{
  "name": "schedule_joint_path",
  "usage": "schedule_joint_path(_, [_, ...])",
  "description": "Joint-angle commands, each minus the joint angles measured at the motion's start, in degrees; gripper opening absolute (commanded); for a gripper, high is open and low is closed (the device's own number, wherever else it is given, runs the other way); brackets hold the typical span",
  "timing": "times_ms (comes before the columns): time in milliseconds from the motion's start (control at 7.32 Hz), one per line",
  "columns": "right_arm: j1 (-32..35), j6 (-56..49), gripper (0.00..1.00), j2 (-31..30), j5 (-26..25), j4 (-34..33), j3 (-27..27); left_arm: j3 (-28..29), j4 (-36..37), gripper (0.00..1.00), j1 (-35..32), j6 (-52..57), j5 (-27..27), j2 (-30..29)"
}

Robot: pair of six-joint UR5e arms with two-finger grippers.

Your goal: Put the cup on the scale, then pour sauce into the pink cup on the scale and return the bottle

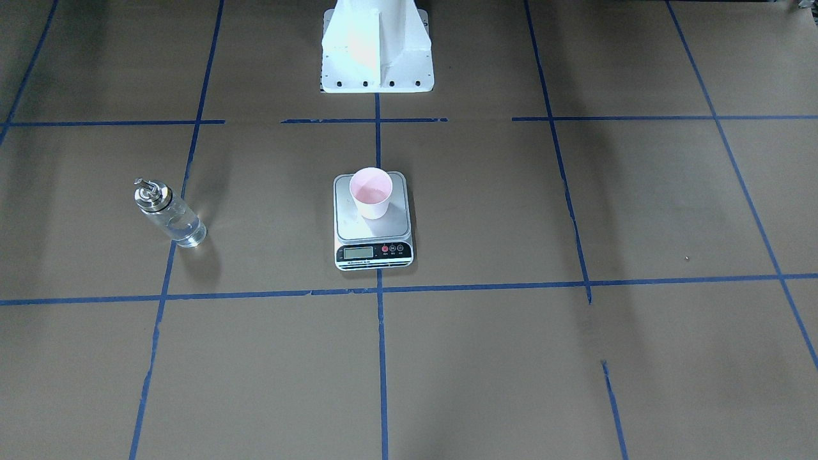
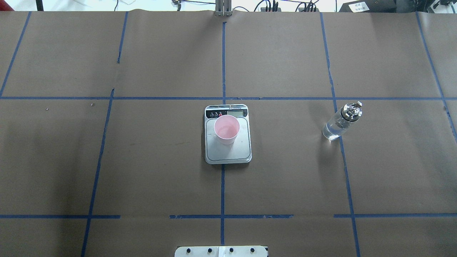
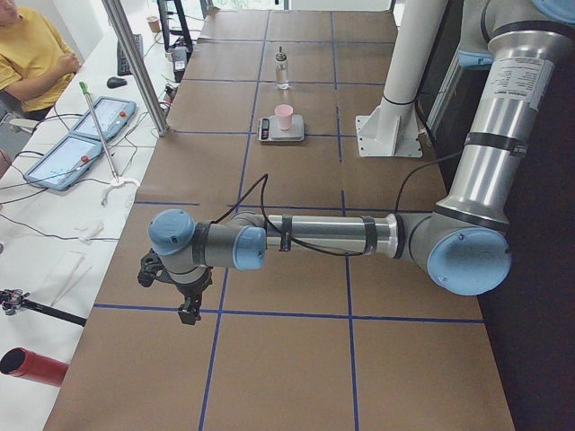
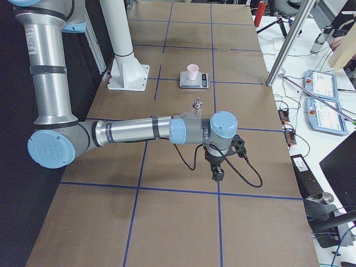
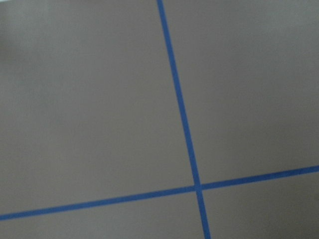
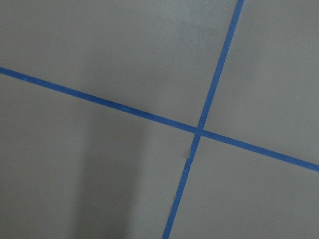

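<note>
**Cup upright on the scale, bottle standing to the robot's right**

The cup (image 2: 226,129) stands upright on the scale (image 2: 228,153) with its open rim upward. It sits about in the middle of the platform. It is a pale pink tapered paper cup, wider at the rim than at the foot, and its inside looks matte.

The scale is flat and rectangular, with a smooth silver-grey platform on a white body. Its long axis runs away from the robot, and the black strip with the LCD and red buttons is at the far end.

The bottle (image 2: 341,121) stands upright on the table (image 2: 285,178), on the robot's right and well apart from the scale. It is a clear glass cylinder with the colourless sauce (image 2: 332,130) inside. The shiny metal pourer cap (image 2: 352,110) has a small spout that points away from the scale.

The table is covered with brown paper marked by blue tape lines (image 2: 222,189).

The left gripper (image 3: 184,296) and the right gripper (image 4: 217,167) hang fingers down over the two table ends. One cannot tell whether their jaws are spread or pressed together.
</note>
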Motion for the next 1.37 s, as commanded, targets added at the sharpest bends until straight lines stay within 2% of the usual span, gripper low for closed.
schedule_joint_path(0, [-0.1, 0.34, 1.0, -0.03, 0.23, -0.02, -0.96, -6.78, 6.29, 1.0, 0.28, -0.7, -0.15, 1.89])
schedule_joint_path(137, [-0.19, 0.25, 1.0, -0.21, 0.05, 0.07, -1.04, -10.28, 6.98, 1.0, 0.37, -0.7, -0.24, 3.38])
schedule_joint_path(683, [-0.63, 0.52, 1.0, -0.91, -0.04, 0.07, -0.95, -10.75, 5.32, 1.0, 0.63, -0.61, -0.23, 6.81])
schedule_joint_path(956, [-0.89, 2.7, 1.0, -1.0, 0.05, 0.16, -0.87, -12.84, 5.49, 1.0, 4.05, -0.78, -0.24, 6.99])
schedule_joint_path(1229, [-1.59, 2.63, 1.0, -0.91, -0.12, 0.16, -1.04, -12.69, 5.32, 1.0, 4.06, -1.22, -0.15, 7.95])
